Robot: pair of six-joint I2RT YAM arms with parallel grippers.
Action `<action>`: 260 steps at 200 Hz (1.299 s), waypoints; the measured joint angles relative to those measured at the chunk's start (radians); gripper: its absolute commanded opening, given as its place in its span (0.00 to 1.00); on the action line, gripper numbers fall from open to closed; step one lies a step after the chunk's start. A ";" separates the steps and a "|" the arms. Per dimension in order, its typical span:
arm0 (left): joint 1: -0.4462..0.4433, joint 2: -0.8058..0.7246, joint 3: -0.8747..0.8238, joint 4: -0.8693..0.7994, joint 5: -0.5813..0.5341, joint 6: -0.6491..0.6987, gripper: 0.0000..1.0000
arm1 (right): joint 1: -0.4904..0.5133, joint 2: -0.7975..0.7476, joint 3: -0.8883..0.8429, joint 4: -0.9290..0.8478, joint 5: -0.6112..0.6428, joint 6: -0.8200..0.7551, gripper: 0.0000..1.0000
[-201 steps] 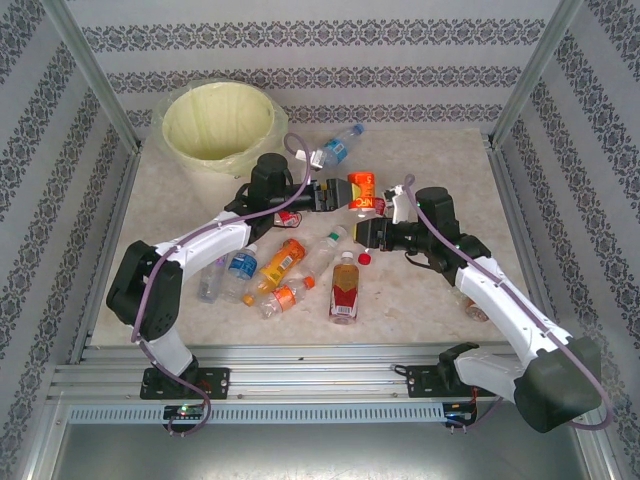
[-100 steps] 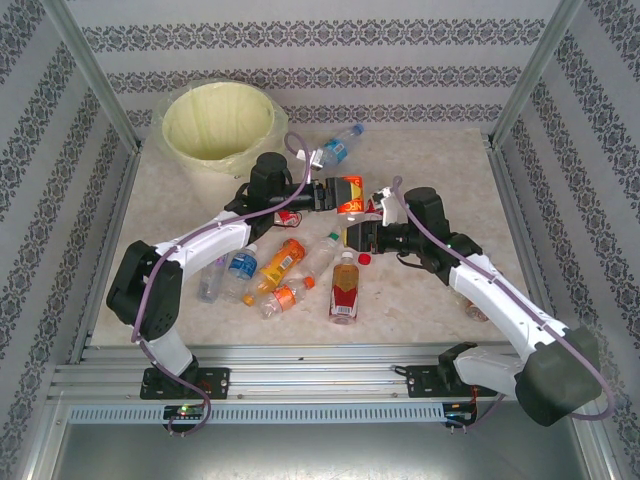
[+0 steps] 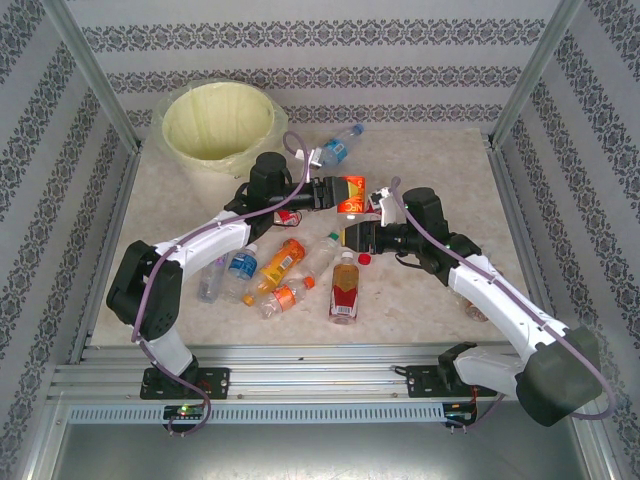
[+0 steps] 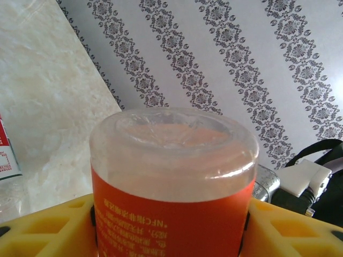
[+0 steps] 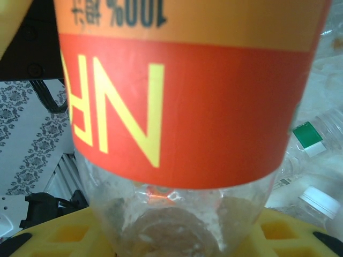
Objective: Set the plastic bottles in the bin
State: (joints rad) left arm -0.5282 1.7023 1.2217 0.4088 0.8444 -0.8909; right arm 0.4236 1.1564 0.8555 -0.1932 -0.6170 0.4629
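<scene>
Since 1 s ago the right gripper has slid toward the bin and come in under the orange-label bottle. The bottle has drifted slightly bin-ward too. Over the last 0.5 s almost nothing moves. We read this as a 2-arm handover or regrip, not a drop yet, so this bottle is not binned.

The bottle hangs to the right of the bin, well apart from it and nearer the arm bases. It looks lifted off the table.

The left gripper is pinching the bottle. In the left wrist view its yellow pads press the label on both sides, below the clear base.

In the right wrist view the yellow fingers of the right gripper flank the bottle's clear neck end, spread about a bottle's width. We cannot tell whether they squeeze it or just bracket it.

About 6 loose bottles lie on the table base-ward of the bin. 1 blue-label bottle lies near the bin's right side.
</scene>
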 measured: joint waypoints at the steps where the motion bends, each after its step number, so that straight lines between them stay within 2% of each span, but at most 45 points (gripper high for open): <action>1: 0.000 0.000 0.000 0.000 0.000 0.000 0.59 | 0.000 0.000 0.000 0.000 0.000 0.000 0.51; 11: 0.000 0.000 0.001 -0.001 0.001 0.005 0.57 | 0.000 0.000 0.000 0.000 0.003 0.000 0.54; 48: -0.001 -0.002 0.039 -0.035 0.013 0.035 0.54 | -0.001 -0.011 0.000 -0.001 0.033 0.003 0.81; 79: 0.000 -0.003 0.106 -0.130 0.012 0.093 0.54 | -0.009 -0.060 -0.002 0.002 0.044 0.008 0.98; 113: 0.018 -0.003 0.224 -0.327 -0.017 0.206 0.54 | -0.044 -0.172 -0.008 0.005 0.051 0.021 0.98; 151: 0.051 -0.001 0.436 -0.604 -0.119 0.365 0.54 | -0.097 -0.280 -0.010 0.019 0.052 0.039 0.98; 169: 0.060 -0.002 0.507 -0.676 -0.158 0.415 0.54 | -0.108 -0.306 -0.009 0.019 0.055 0.039 0.98; 215: 0.093 0.126 0.899 -1.014 -0.327 0.586 0.54 | -0.108 -0.342 0.040 -0.024 0.084 0.035 0.98; 260: 0.130 0.292 1.278 -1.251 -0.474 0.701 0.53 | -0.108 -0.367 0.066 -0.063 0.108 0.031 0.98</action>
State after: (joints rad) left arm -0.3985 1.9942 2.4992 -0.8421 0.3702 -0.1902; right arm 0.3161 0.7895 0.9211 -0.2558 -0.5087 0.4934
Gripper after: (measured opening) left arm 0.539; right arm 0.981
